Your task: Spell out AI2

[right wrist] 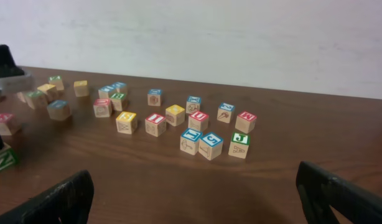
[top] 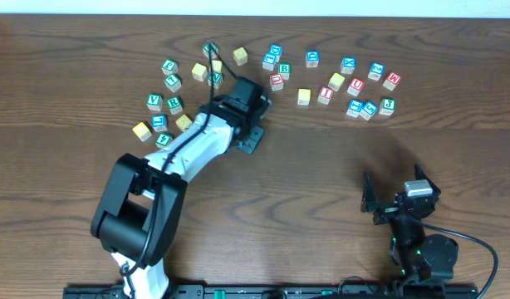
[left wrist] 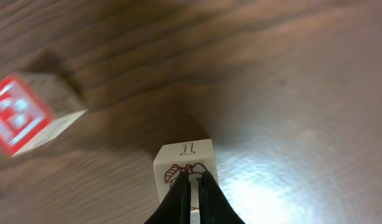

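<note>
Left gripper (left wrist: 195, 182) fingers pressed together, tips at the near face of a pale cube (left wrist: 184, 163) marked with a brown-outlined 1 or I. Right gripper (right wrist: 197, 202) jaws wide apart, holding nothing. Red I cube (top: 325, 95) sits in the right cluster, just beside a yellow cube (top: 303, 96). A and 2 cubes can't be picked out.

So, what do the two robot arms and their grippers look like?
The left arm has white links, black joints and a thin black cable along it. The left gripper has slim black tapered fingers. The right arm is black with green lights and a looped black cable; the right gripper has tapered black fingers.
</note>
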`<action>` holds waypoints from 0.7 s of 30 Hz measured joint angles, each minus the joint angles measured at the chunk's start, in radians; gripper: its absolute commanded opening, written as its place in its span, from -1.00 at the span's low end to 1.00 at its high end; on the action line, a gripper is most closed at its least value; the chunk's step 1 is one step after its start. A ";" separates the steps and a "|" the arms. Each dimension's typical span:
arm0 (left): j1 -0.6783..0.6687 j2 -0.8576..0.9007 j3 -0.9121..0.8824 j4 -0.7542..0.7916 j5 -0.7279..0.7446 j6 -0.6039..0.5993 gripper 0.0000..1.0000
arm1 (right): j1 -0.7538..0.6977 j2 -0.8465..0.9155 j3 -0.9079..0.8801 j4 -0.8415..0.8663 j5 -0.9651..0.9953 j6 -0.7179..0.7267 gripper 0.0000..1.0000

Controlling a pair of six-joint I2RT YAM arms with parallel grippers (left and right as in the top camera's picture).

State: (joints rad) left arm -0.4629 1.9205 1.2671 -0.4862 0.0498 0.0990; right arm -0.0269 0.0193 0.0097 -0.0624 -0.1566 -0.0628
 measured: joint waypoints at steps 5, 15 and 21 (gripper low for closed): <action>0.063 0.000 0.000 -0.010 -0.001 -0.112 -0.85 | 0.000 0.000 0.000 0.000 0.000 0.000 0.99; 0.068 0.000 0.008 -0.030 -0.006 -0.184 -0.86 | 0.000 0.000 0.000 0.000 0.000 0.000 0.99; 0.069 -0.011 0.009 -0.050 -0.013 -0.185 -0.86 | 0.000 0.000 0.000 0.000 0.000 0.000 0.99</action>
State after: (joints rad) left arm -0.3943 1.9091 1.2758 -0.5365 0.0372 -0.0860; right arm -0.0269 0.0193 0.0097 -0.0624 -0.1570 -0.0628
